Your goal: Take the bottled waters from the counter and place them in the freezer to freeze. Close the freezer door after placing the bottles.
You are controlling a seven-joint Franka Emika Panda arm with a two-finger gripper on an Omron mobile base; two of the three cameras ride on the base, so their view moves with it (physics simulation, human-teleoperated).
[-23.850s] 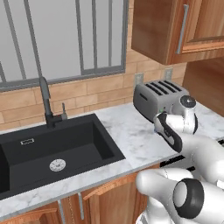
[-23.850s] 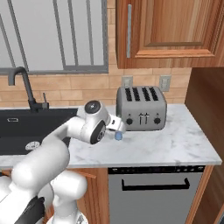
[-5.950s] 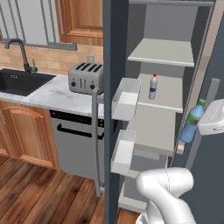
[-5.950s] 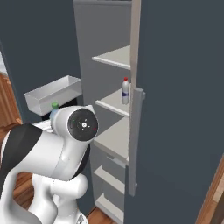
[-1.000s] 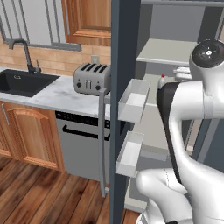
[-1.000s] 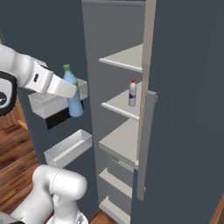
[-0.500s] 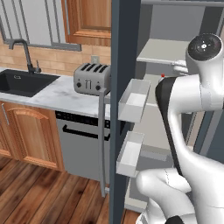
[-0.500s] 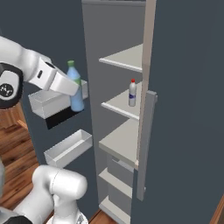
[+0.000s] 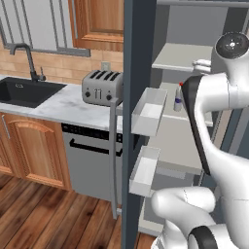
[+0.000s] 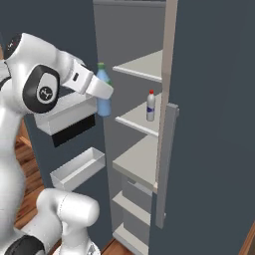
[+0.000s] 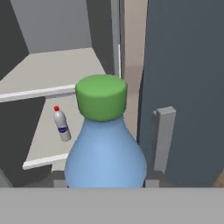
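While the freezer door (image 9: 127,121) is standing open at the left, the gripper (image 10: 102,94) is gripping the green-capped bottle (image 10: 103,96) just outside the freezer (image 10: 134,64), and the red-capped bottle (image 10: 151,106) is standing upright on a middle shelf (image 10: 138,122).

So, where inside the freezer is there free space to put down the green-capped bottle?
The shelf holding the red-capped bottle is bare on its front and left parts. The shelf above and the shelf below look bare too. The hand holds the green-capped bottle in the opening.
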